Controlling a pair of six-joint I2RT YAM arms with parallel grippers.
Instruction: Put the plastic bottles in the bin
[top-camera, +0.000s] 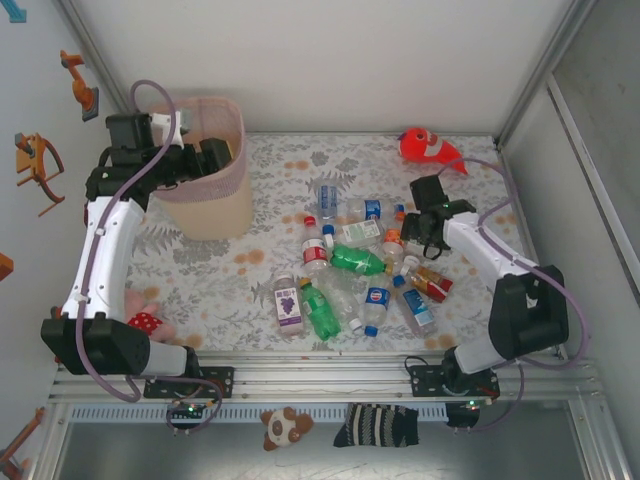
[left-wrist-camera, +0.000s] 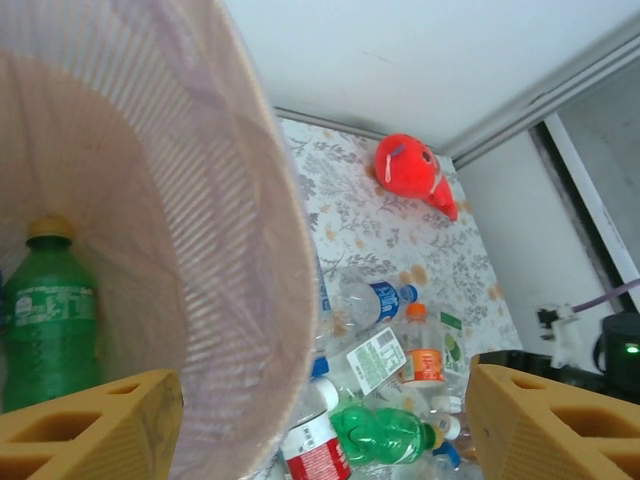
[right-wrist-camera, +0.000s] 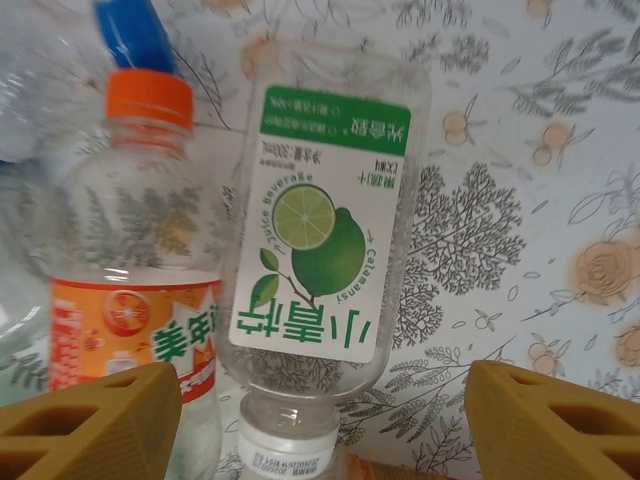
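The pale pink mesh bin stands at the back left. My left gripper hangs over its opening, open and empty. In the left wrist view the left gripper straddles the bin's wall, and a green bottle stands inside. Several plastic bottles lie heaped mid-table. My right gripper is low at the heap's right edge. In its wrist view the right gripper is open around the white-capped neck of a clear lime-label bottle, without touching it. An orange-capped bottle lies just left.
A red-orange fish plush lies at the back right near the wall. A pink plush toy sits by the left arm's base. A dog plush and a striped sock lie beyond the rail. Walls close in on both sides.
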